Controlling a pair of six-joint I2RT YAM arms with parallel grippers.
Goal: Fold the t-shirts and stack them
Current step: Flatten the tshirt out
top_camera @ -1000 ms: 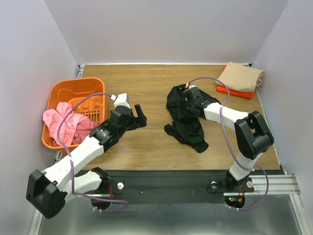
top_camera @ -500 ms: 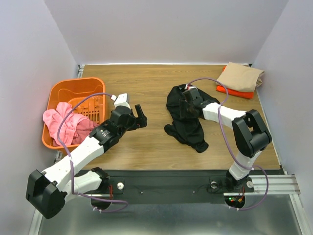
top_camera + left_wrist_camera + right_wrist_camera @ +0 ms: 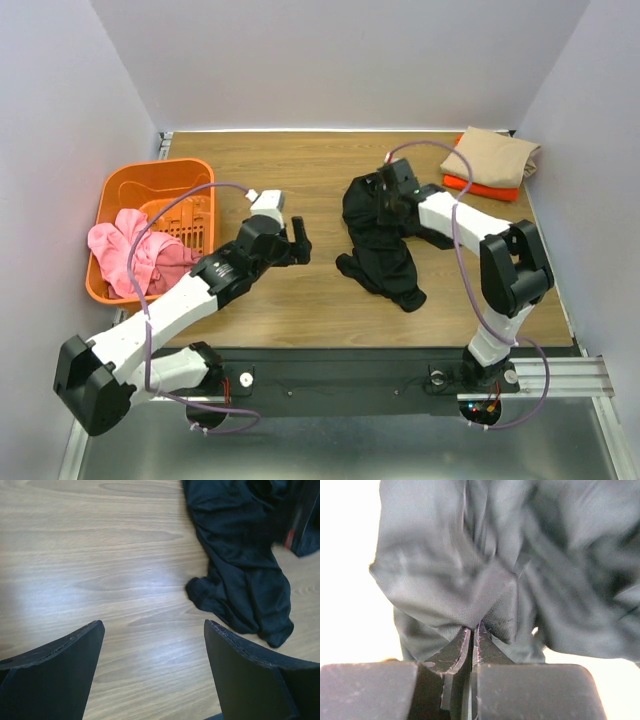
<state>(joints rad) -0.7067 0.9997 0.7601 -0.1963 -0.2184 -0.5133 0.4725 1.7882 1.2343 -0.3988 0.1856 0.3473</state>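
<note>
Two tools, one black t-shirt: the pick-up that opens the fold.

We see the right tool [image 3: 471,632] pinched shut on a raised ridge of the black t-shirt [image 3: 381,248], which lies crumpled on the counter [image 3: 300,160] under that tool and trails off to its near side. The left tool [image 3: 152,625] hovers with jaws wide and empty, the shirt's trailing end ahead of it and to its right, not touching. Beyond the right tool, well apart, the tan t-shirt [image 3: 493,155] rests folded on the orange t-shirt [image 3: 480,187]. We judge the step to be grasping the black shirt to spread it. The next move calls for lifting the pinched cloth and bringing the left tool across to a second edge, so the garment can be drawn flat before folding.
</note>
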